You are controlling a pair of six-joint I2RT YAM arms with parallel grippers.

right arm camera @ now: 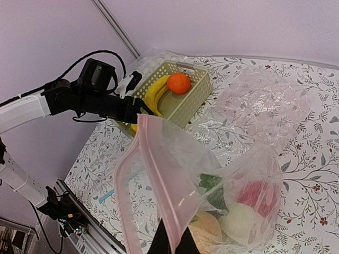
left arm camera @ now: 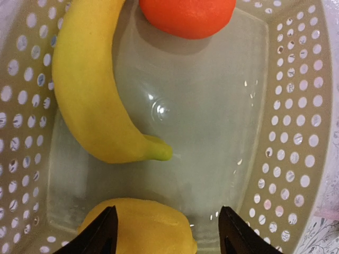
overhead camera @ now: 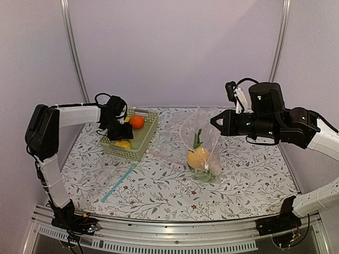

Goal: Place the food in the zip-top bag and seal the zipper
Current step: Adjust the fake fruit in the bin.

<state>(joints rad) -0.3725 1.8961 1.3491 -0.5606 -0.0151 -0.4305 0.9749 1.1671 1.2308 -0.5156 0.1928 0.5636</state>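
Spread jaws mark the left gripper (overhead camera: 113,132), which we see lowered into the basket (overhead camera: 144,152) at the far left of the table (overhead camera: 254,180). Nothing lies between its fingers (left arm camera: 103,233). From the left wrist we find the lemon (left arm camera: 140,227) directly under those fingers at one end of the basket. The banana (left arm camera: 87,90) runs along one wall and the orange (left arm camera: 188,16) sits at the opposite end. We read the banana and orange as close together, and the lemon as apart from the banana's tip.

On the right gripper (right arm camera: 170,241) the jaws are pressed together, pinching the zipper (right arm camera: 159,174), the pink strip along the mouth of the bag (overhead camera: 204,151). We see the bag hanging from this pinch near the middle of the table, right of the basket. Its mouth gapes unsealed and its bottom appears to rest on the table. Inside, gathered at the bottom, we count a white round piece (right arm camera: 241,222), a red piece (right arm camera: 257,193), a pale orange piece (right arm camera: 204,227) and green leaves (right arm camera: 211,185).

We also note the blue-strip bag (overhead camera: 119,182), lying flat on the table on the near side of the basket.
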